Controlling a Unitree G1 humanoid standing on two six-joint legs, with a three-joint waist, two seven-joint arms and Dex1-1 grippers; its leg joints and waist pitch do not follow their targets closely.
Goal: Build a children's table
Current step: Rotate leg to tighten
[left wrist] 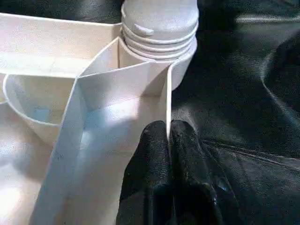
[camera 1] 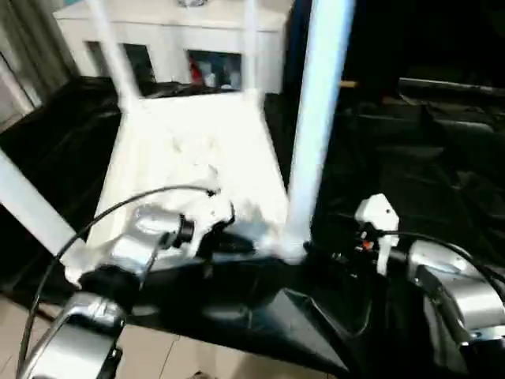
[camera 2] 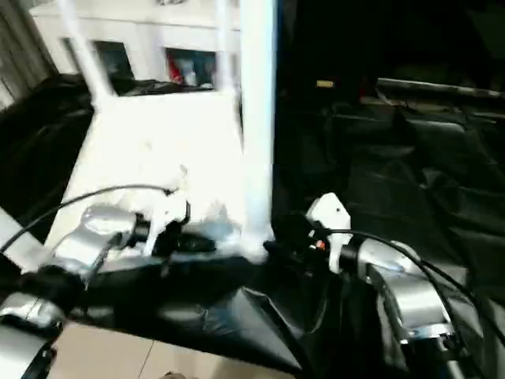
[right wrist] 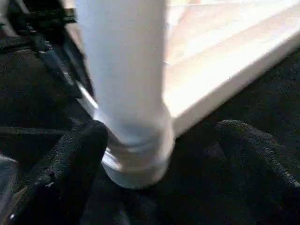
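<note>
The children's table (camera 1: pixel 189 150) lies upside down on the black cloth, with its white legs pointing up. The near right leg (camera 1: pixel 316 118) stands in its corner socket (left wrist: pixel 159 51), and some threads show above the socket rim. My left gripper (left wrist: pixel 168 129) is shut on the thin side wall of the tabletop just beside that socket. My right gripper (right wrist: pixel 164 136) is open at the base of the same leg (right wrist: pixel 126 93), one black finger (right wrist: pixel 84 150) close to it and the other finger (right wrist: pixel 243 140) well clear. Further legs rise at the far left (camera 1: pixel 114 55), far right (camera 1: pixel 251 47) and near left (camera 1: pixel 31 209).
A white cabinet with glass doors (camera 1: pixel 173 39) stands behind the work. The large black-draped table (camera 1: pixel 410 158) stretches to the right in crumpled folds. Its front edge is just below my forearms, with light floor (camera 1: pixel 158 355) beyond. A black cable (camera 1: pixel 118 209) arcs over my left wrist.
</note>
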